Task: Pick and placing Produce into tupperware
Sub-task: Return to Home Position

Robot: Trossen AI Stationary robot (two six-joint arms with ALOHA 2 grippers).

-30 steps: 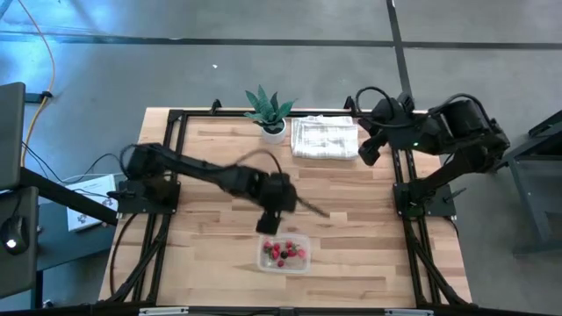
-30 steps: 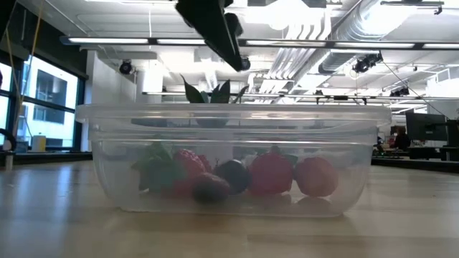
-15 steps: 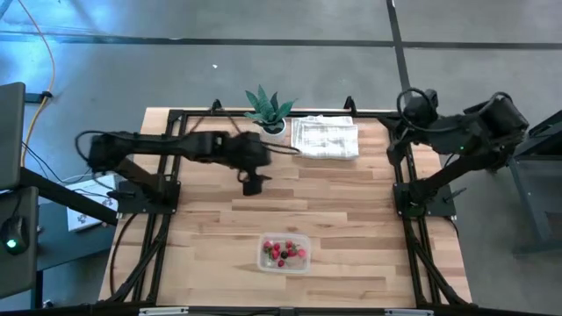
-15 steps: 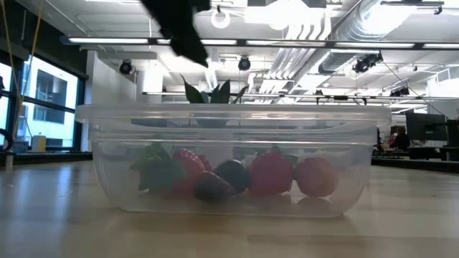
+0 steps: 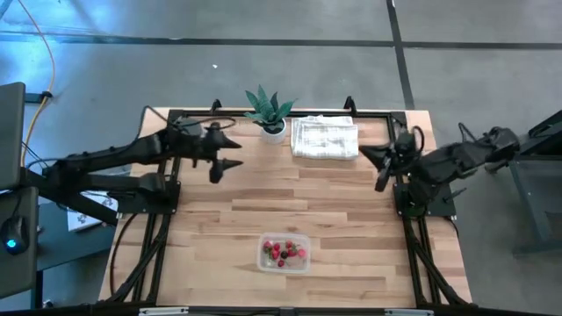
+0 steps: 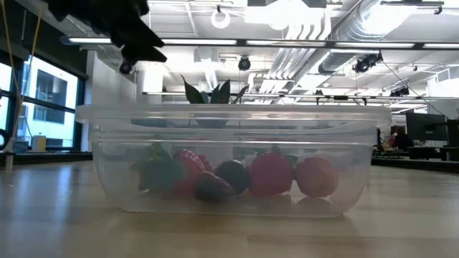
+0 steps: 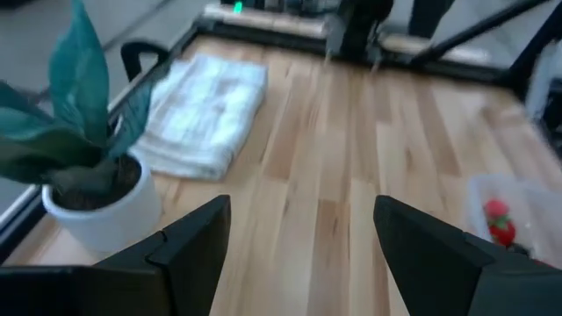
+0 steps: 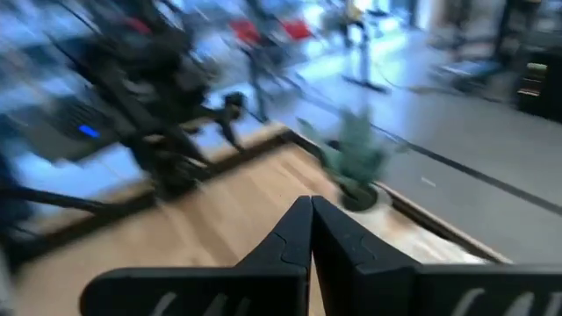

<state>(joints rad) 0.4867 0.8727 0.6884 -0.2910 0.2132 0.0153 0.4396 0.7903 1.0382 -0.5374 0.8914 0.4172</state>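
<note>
The clear tupperware stands on the wooden table near its near edge; the low view shows its wall close up. The produce lies inside on its floor: several red pieces, a pinkish one and dark ones. My left gripper is open and hovers over the far left of the table, well away from the tupperware; its fingers frame bare wood. My right gripper is shut and empty, by the table's right edge.
A green potted plant and a folded white cloth sit at the table's far edge, the plant close to my left gripper. Black frame rails run along the table's left, right and far sides. Bare wood lies around the tupperware.
My left gripper has pulled back from above the tupperware, travelling toward the table's far left corner. My right arm has lowered and turned its gripper, which stays near the table's right rail. The tupperware and produce have stayed in place.
</note>
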